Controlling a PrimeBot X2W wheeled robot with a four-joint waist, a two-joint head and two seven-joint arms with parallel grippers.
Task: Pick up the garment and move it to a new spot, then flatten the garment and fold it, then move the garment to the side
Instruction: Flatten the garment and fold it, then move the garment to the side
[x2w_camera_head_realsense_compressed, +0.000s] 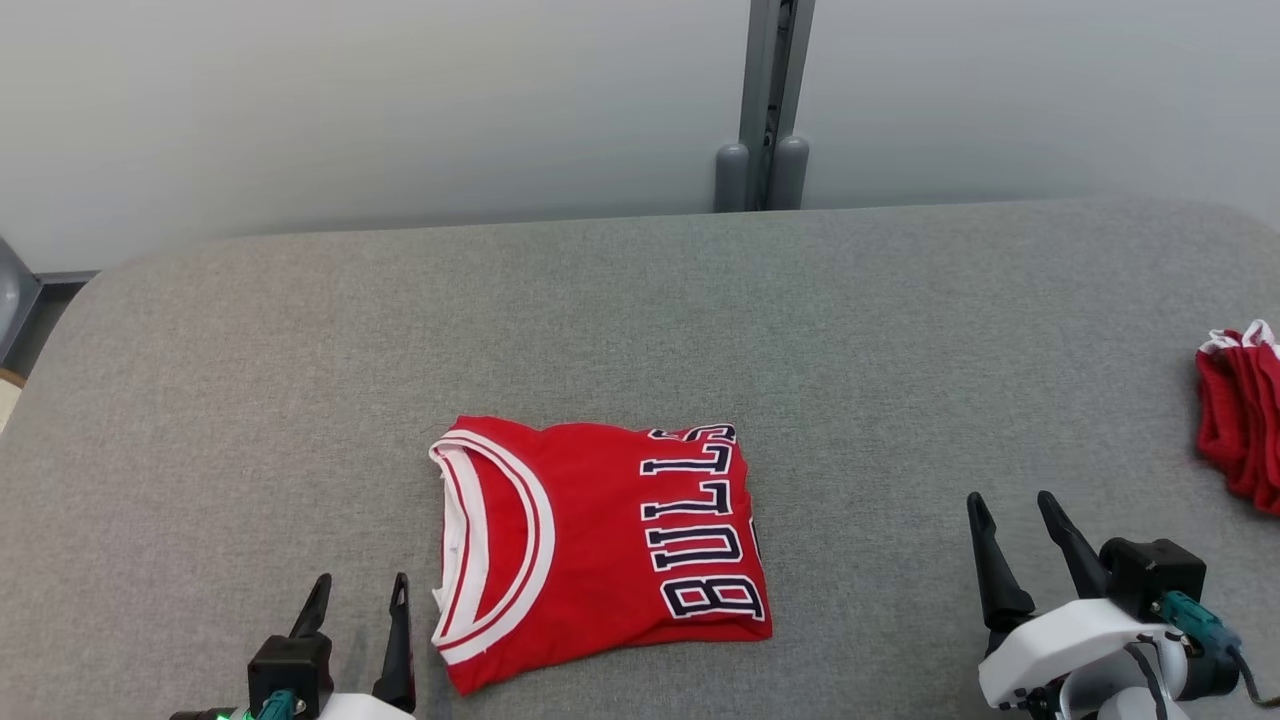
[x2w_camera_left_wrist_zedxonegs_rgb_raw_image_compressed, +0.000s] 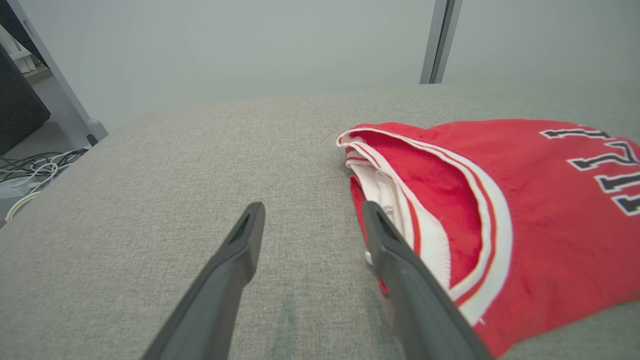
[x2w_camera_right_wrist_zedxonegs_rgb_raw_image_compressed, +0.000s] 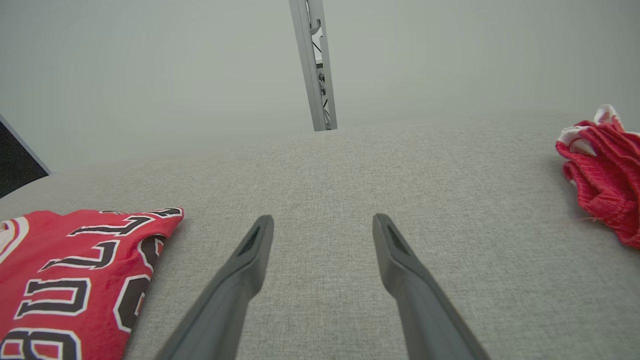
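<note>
Folded garment (x2w_camera_head_realsense_compressed: 600, 550) centred on worktop (x2w_camera_head_realsense_compressed: 300, 350). Left gripper (x2w_camera_head_realsense_compressed: 361, 580) at 7 o'clock, right gripper (x2w_camera_head_realsense_compressed: 1009, 500) at 4, both spread, empty. Risk: single-edge drag likely unfolds layers.

1. Big grey cloth-covered top (x2w_camera_head_realsense_compressed: 640, 320), soft-looking, with rounded far corners, taking up most of the head view.
2. Same plain grey weave all over, seen close up in both wrist views.
3. Lying flat on it, low in the middle of the head view: a folded red jersey (x2w_camera_head_realsense_compressed: 590, 540), nearly square and turned a little.
4. White and red bands round the neck hole at the left side of the jersey; dark letters "BULLS" with white edges running up its right side.
5. Resting on it at the far right edge of the head view, well apart from the jersey: a small bunched red cloth (x2w_camera_head_realsense_compressed: 1240, 420) with a bit of white on top.
</note>
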